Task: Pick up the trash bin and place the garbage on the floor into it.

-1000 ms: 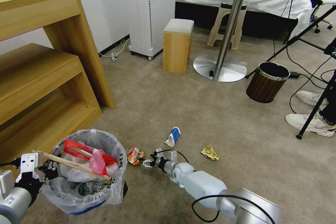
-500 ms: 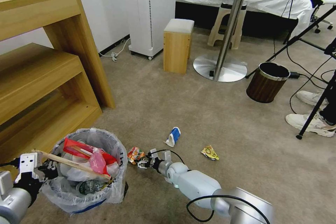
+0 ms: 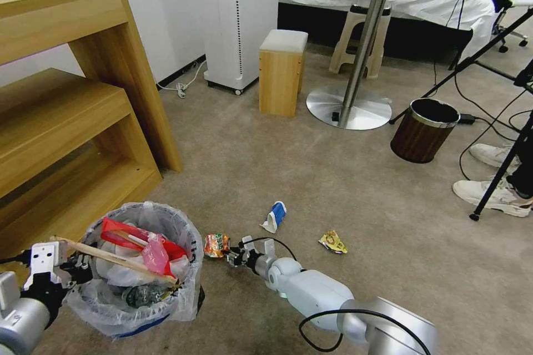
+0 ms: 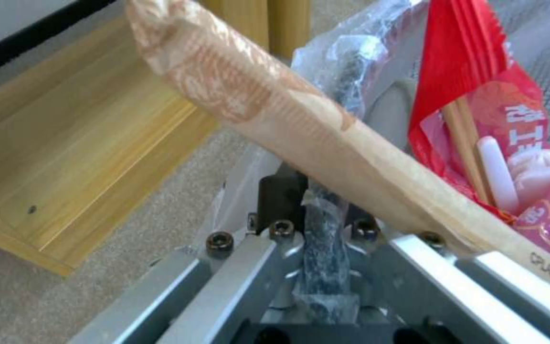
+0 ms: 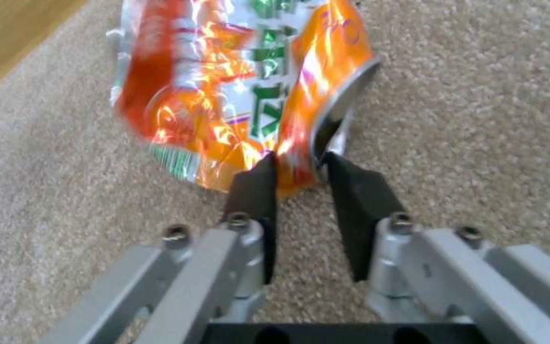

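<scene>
The trash bin [image 3: 139,288], lined with a crinkly plastic bag, stands on the beige floor [image 3: 333,188] at the lower left. It holds red wrappers [image 3: 125,233], a wooden stick [image 3: 111,258] and other litter. My left gripper [image 3: 82,273] is shut on the bin's rim [image 4: 322,215], with the stick [image 4: 288,119] lying just above it. My right gripper [image 3: 230,256] is shut on an edge of the orange packet [image 3: 215,244], right of the bin. In the right wrist view its fingertips [image 5: 256,177] pinch the packet [image 5: 237,81]. A blue-white paper cup [image 3: 275,216] and a yellow packet [image 3: 332,242] lie farther right.
A wooden shelf unit [image 3: 66,111] stands close behind the bin on the left. Farther off are a wooden stool [image 3: 282,72], a round table's base [image 3: 348,108], a brown wood-grain bin [image 3: 423,130], and tripod legs, cables and white sneakers [image 3: 497,194] at the right.
My right gripper reached left to the orange packet, shut on its edge and drew back slightly; the packet now stands more upright. The left gripper and bin have stayed put.
</scene>
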Available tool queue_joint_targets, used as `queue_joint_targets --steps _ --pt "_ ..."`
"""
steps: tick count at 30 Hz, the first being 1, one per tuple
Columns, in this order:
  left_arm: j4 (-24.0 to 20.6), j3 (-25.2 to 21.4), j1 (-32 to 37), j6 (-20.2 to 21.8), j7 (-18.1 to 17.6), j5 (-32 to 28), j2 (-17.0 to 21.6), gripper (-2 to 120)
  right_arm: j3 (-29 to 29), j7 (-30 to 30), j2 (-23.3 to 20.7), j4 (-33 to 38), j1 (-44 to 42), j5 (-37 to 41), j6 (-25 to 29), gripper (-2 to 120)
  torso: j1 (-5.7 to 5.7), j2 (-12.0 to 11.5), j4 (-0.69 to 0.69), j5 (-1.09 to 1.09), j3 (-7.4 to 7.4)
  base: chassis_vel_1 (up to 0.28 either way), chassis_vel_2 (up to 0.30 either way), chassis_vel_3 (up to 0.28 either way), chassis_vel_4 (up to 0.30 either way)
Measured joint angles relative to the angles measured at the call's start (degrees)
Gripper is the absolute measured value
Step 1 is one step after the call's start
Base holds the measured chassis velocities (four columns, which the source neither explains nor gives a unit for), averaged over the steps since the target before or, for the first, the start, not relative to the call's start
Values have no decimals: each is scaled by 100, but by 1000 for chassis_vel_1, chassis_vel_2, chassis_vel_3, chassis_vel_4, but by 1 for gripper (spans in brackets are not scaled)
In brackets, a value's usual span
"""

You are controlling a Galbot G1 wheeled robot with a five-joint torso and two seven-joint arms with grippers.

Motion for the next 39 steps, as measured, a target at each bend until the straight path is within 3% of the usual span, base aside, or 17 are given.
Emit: queue_joint_targets --steps 2,4,9,15,31,34,37,38,39 --pt "8 14 0 -21 10 23 -5 0 -2 4 -13 -2 0 -47 2 12 0 0 0 0 0 0 0 0 0" --pt "12 17 0 -24 14 29 -5 0 -2 8 -16 -2 0 -53 5 12 0 0 0 0 0 0 0 0 0" --pt "29 65 -30 -36 22 44 -5 0 0 40 -28 15 14 -63 7 25 0 0 0 0 0 0 0 0 0" --pt "32 49 -9 -56 23 53 -17 0 -11 17 -36 7 14 -135 79 9 0 0 0 0 0 0 0 0 0" --pt "105 34 6 -81 42 73 -15 0 -11 -180 -181 96 -40 -184 351 9 0 0 0 0 0 0 0 0 0" --pt "222 81 -46 -81 44 77 33 0 -63 -425 -459 455 -86 -55 499 9 0 0 1 1 0 0 0 0 0" --pt "459 219 -175 -63 37 97 133 0 -152 -596 -1070 1553 -218 380 723 9 0 0 -1 0 0 0 0 0 0" --pt "459 219 -175 -63 37 97 133 0 -152 -596 -1070 1553 -218 380 723 9 0 0 -1 0 0 0 0 0 0" --pt "550 305 -236 -50 39 109 170 0 -153 -598 -1325 2123 -274 523 831 9 0 0 0 0 0 0 0 0 0"
